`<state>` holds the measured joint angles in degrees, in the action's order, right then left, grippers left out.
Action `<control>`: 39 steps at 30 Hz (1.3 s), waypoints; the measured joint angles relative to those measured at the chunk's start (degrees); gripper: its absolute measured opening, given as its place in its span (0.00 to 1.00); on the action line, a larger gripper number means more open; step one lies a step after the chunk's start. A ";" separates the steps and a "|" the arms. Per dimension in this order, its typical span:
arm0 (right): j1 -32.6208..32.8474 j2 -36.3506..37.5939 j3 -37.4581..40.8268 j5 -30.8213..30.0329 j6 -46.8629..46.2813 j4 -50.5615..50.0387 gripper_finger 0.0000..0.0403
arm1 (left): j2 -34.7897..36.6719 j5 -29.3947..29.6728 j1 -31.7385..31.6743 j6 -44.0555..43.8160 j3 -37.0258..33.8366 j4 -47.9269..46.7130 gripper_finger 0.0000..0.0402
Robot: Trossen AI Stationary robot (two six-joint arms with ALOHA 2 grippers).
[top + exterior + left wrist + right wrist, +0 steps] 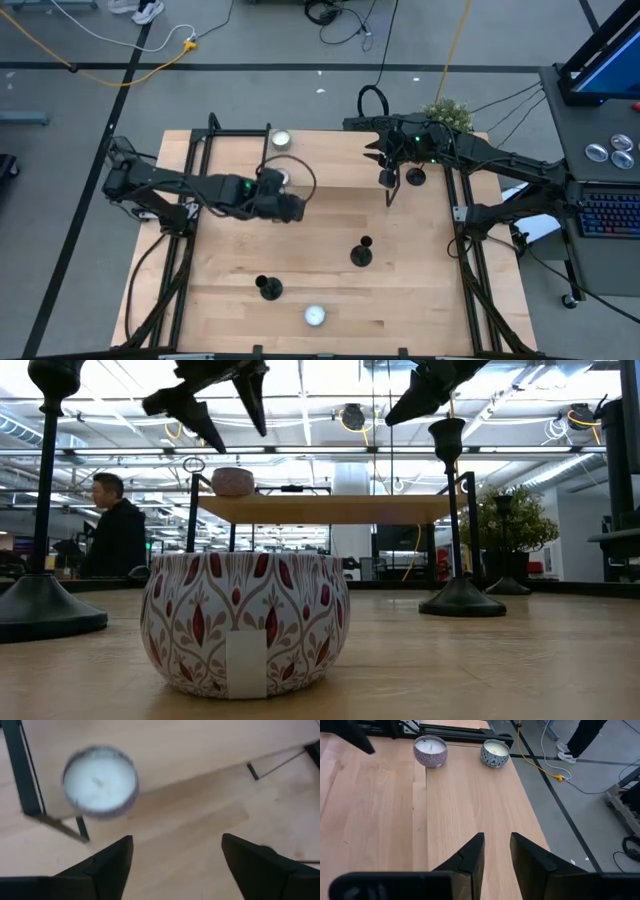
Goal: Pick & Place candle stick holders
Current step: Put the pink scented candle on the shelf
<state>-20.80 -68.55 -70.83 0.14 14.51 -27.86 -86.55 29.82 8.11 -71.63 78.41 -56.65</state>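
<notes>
Three black candle stick holders stand upright on their disc bases on the table. One point(268, 288) is near left, one point(361, 252) is near the middle, and one point(415, 177) is far right by the raised shelf. In the low view they show at left point(40, 490), right point(455, 510) and far right point(505, 545). My left gripper point(296, 207) is open and empty, in the air by the shelf's near edge, short of a candle tin point(100, 780). My right gripper point(496, 851) hangs empty above the shelf's right end, its fingers a narrow gap apart.
A raised wooden shelf point(330, 508) on black legs spans the far side, with two candle tins point(430, 750) point(495, 752) on it. A patterned candle tin point(245, 622) stands near the front edge. A small plant point(447, 112) is at the far right. A person point(115, 530) sits beyond the table.
</notes>
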 joint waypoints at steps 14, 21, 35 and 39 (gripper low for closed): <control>-0.02 -0.02 0.00 -0.02 0.12 0.17 0.22 | -5.65 2.89 -0.19 -1.08 0.01 -4.05 0.34; -0.02 -0.02 0.00 -0.03 0.12 0.16 0.22 | -6.32 4.64 -2.41 1.93 0.01 -3.43 0.19; -0.02 -0.02 0.00 -0.02 0.12 -0.19 0.22 | -6.36 7.72 -6.63 5.40 -0.04 -3.47 0.01; -0.02 -0.02 0.00 -0.02 0.10 -0.48 0.22 | -6.36 7.91 -7.19 6.08 -0.04 -3.47 0.03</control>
<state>-20.82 -68.58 -70.83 0.12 14.61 -28.34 -92.90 37.74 0.92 -65.54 78.37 -60.12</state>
